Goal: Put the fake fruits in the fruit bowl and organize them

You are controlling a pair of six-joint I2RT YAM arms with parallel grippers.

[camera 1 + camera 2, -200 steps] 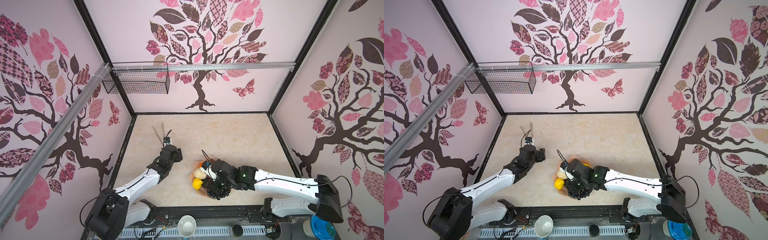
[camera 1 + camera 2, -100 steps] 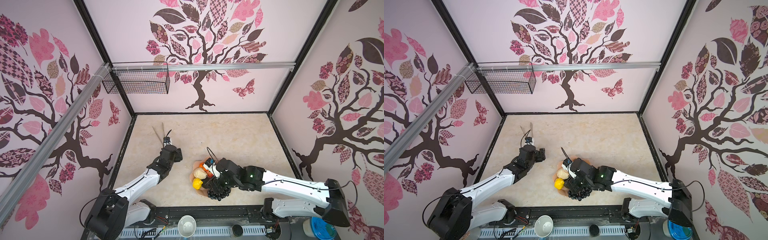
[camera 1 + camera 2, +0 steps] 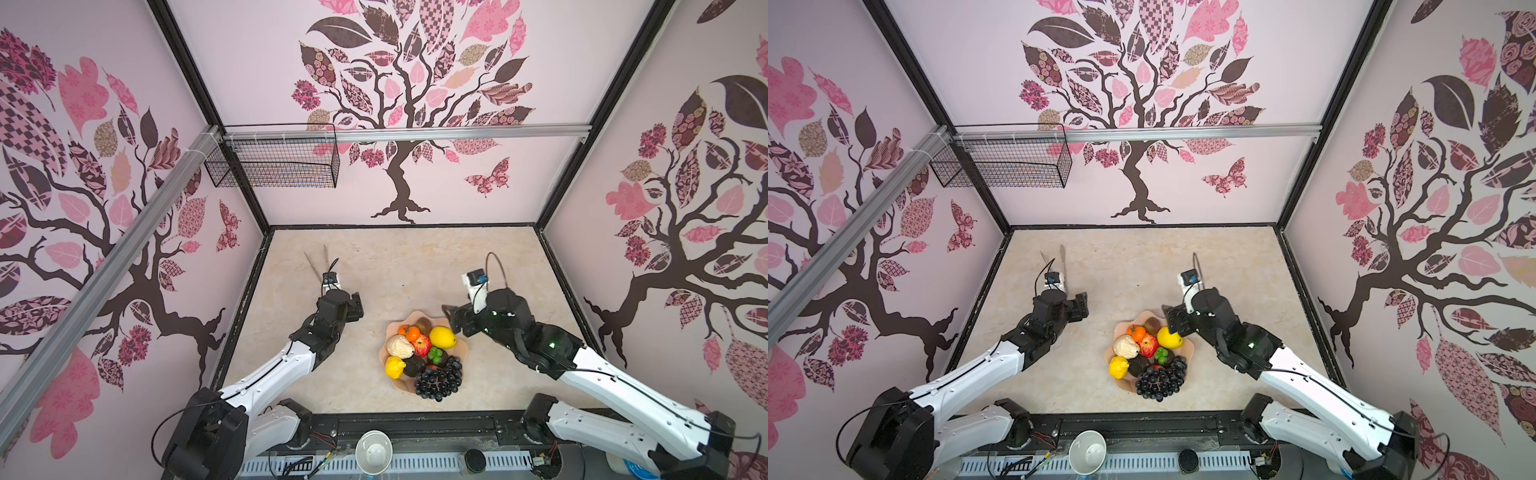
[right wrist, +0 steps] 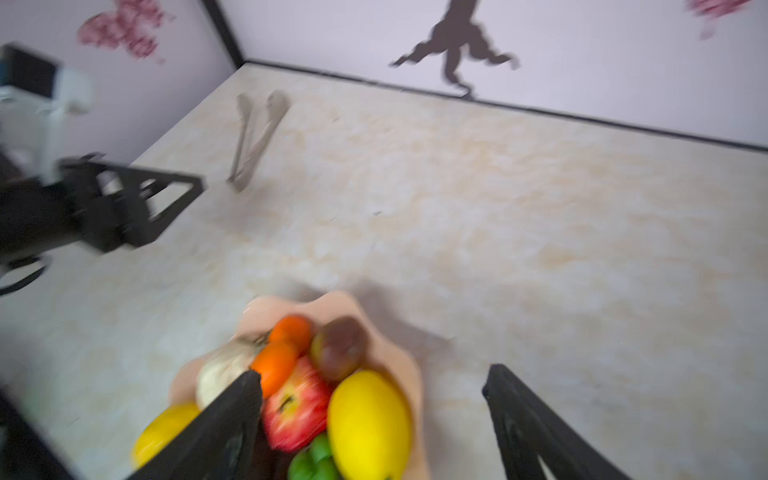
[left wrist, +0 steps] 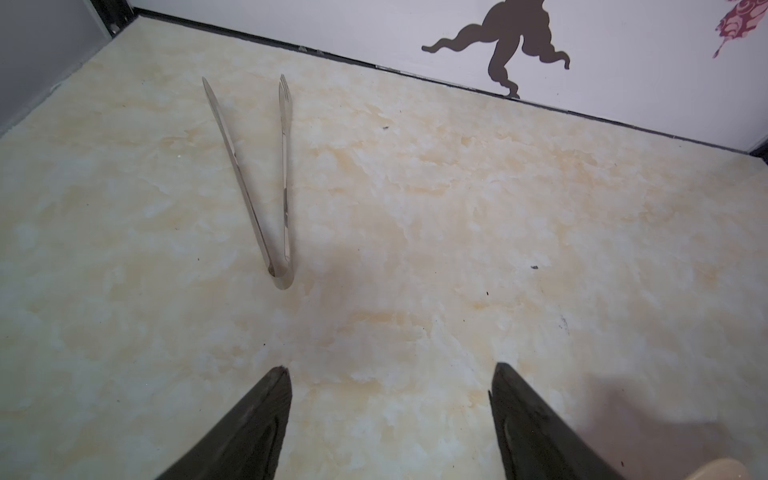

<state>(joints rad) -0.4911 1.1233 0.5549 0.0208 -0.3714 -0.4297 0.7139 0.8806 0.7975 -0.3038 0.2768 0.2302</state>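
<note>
Right wrist view, though blurred, showed the right gripper (image 4: 374, 371) with its black fingers spread wide and nothing between them, poised by the far right rim of the shallow, glossy peach-pink fruit bowl (image 3: 460, 349) with its wavy scalloped edge. The left gripper (image 5: 390, 368) was likewise spread and empty over bare bench towards the left edge, near the thin pale tongs (image 5: 266, 187). The likeliest trouble, as I judged it, lay with the black plastic grape bunch (image 3: 438, 380). It overhung the bowl's rim on the side nearest the bench's front edge, so a nudge to the heap could tip it out. The smooth oval yellow lemon (image 3: 442, 336) lay close under the right fingers and might roll if clipped. The bowl sat near the front edge, about midway along it, heaped full. The red apple (image 3: 422, 345), cream pear (image 3: 400, 346), small yellow pear (image 3: 395, 368) and oranges (image 3: 409, 332) were packed touching, and no fruit showed loose on the bench.
</note>
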